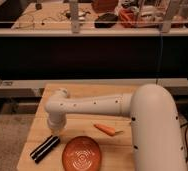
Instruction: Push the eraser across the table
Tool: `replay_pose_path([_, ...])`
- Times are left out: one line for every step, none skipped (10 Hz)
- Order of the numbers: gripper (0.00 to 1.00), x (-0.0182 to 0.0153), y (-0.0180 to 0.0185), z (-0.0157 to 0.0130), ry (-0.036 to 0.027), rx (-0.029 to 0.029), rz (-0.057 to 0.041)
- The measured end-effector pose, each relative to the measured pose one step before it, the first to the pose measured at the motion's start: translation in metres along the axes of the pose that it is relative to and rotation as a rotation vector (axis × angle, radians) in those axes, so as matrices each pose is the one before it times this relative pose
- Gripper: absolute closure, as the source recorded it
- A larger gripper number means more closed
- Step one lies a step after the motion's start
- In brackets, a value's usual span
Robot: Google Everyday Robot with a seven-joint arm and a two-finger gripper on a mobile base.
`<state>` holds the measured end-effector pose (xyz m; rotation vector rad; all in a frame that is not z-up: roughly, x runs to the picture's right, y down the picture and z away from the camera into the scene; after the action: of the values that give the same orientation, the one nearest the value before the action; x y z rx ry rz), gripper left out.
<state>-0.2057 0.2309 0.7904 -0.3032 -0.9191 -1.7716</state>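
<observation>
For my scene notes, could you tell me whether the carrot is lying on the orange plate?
No; the carrot lies on the table beyond the plate, right of the pincer, which hangs by the eraser.

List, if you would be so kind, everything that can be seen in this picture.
table: one, light wood, centre of the view, bearing the other things
eraser: one, black, front left of the table
plate: one, orange-red, front edge, just right of the eraser
carrot: one, orange, mid-table, behind the plate and to its right
bench: one, tan, along the back, cluttered with cables and small items too small to tell apart
arm: one, white, reaching from the right across the table to the left
gripper: one, pale, pointing down at the far end of the eraser; contact cannot be told
</observation>
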Motion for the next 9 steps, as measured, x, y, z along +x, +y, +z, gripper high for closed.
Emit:
replay_pose_path([1.0,0.0001,0.00055,0.00047,0.00331,-0.00594,-0.00746])
replay_pose_path([1.0,-0.00019,0.00379,0.00067,0.00552,-0.00699,-0.00771])
replay_pose_path([1.0,0.0002,0.00447,0.00046,0.00698,-0.00287,-0.0051])
replay_pose_path([1.0,0.0006,0.00291,-0.00013,0.0047,-0.00131,-0.00294])
replay_pose_path([1.0,-0.00044,0.00562,0.00212,0.00153,0.00248,-0.00314])
replay_pose_path([1.0,0.00002,0.00537,0.00177,0.00175,0.00732,-0.00457])
replay_pose_path([1.0,-0.00038,0.00287,0.00206,-0.00157,0.00481,-0.00461])
replay_pose_path([1.0,-0.0005,0.0002,0.00425,-0.00595,0.00671,-0.01043])
replay_pose_path([1.0,-0.00057,-0.00178,0.00498,-0.00801,0.00681,-0.01154])
